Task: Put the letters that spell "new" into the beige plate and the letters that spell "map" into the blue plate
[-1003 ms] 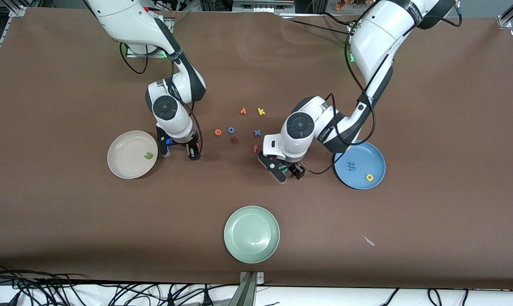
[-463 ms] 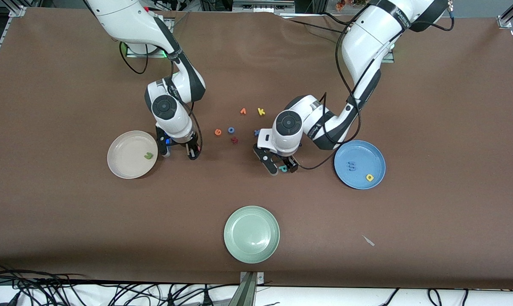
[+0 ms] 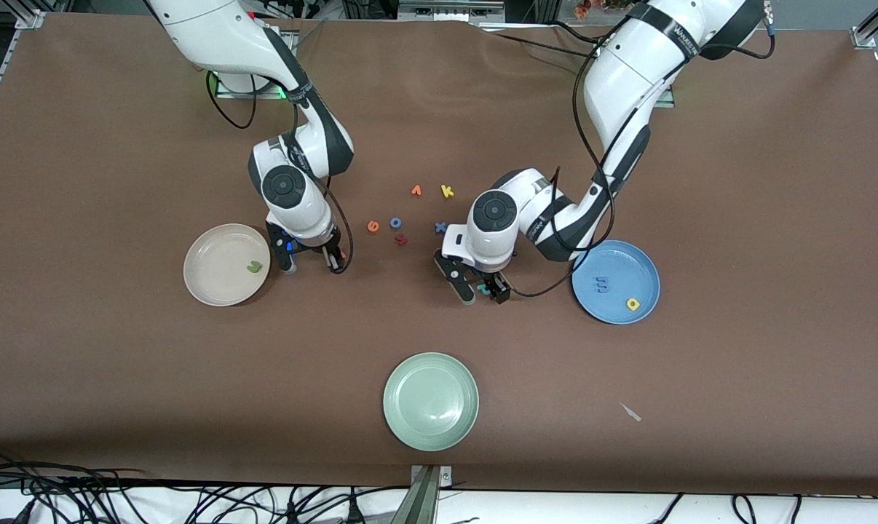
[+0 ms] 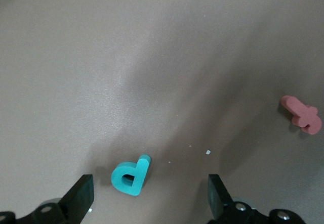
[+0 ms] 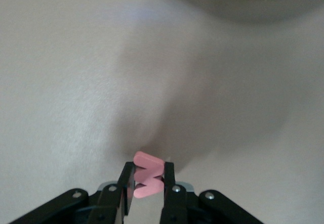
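The small pinkish-red foam letter w (image 5: 148, 180) is pinched between the two black fingers of the right gripper (image 3: 333, 260), which is clamped on it over bare brown table (image 3: 119, 364) just beside the round cream-beige shallow plate (image 3: 217, 287). In that plate lies the olive-green foam letter n (image 3: 253, 268), near the rim toward the gripper.

The tiny teal foam letter p (image 4: 131, 175) lies flat on the table between the spread fingers of the left gripper (image 3: 483, 290), touching neither; it is nearer one finger than the other in the left wrist view. The jaws stand wide apart around it. This spot is between the loose letters and the round sky-blue shallow plate (image 3: 639, 266), which holds the periwinkle-blue foam letter m (image 3: 600, 284) and the yellow round foam letter a (image 3: 633, 304).

Between the two arms the loose letters remain: the round orange foam letter e (image 3: 373, 226), a blue o (image 3: 395, 223), a dark red letter (image 3: 402, 239), a blue x (image 3: 440, 228), an orange wedge-shaped letter (image 3: 416, 191) and a yellow k (image 3: 447, 191). A pale green round plate (image 3: 430, 401) sits nearest the front camera.
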You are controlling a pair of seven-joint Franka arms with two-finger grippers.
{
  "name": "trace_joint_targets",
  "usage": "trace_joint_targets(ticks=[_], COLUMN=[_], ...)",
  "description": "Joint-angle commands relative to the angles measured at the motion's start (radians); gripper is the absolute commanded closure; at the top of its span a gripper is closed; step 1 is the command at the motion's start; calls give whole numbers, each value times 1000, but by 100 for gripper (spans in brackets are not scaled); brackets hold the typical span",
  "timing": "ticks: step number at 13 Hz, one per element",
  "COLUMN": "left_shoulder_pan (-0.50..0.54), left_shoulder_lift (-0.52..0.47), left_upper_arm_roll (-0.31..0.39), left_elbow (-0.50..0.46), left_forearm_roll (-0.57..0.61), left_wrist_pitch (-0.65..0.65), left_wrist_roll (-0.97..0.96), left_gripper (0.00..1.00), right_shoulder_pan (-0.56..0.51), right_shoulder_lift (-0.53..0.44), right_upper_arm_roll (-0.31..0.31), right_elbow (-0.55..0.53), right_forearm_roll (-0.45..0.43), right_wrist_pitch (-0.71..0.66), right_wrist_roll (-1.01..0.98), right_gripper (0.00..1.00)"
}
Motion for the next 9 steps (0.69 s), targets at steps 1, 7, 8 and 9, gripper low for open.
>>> trace_joint_targets(ticks=[1, 7, 8, 9], left_shoulder_pan=[1, 5, 5, 4], left_shoulder_lift=[7, 12, 12, 12], left_upper_arm_roll=[3, 3, 3, 2], left_elbow=[8, 8, 8, 8], left_forearm_roll=[61, 98, 98, 96], left_wrist_pitch=[10, 31, 31, 31], left_wrist_roll=[16, 27, 27, 22], left_gripper=[10, 62, 75, 89], right_shoulder_pan=[1, -1, -1, -7], right_shoulder_lift=[-32, -67, -66, -60], right_upper_arm_roll=[-42, -223, -246, -267], right_elbow=[38, 53, 51, 53], right_forearm_roll=[-8, -6, -6, -6], right_wrist_pitch=[-128, -344, -349, -350], right_wrist_roll=[-225, -726, -785, -832], right_gripper=[100, 100, 100, 100])
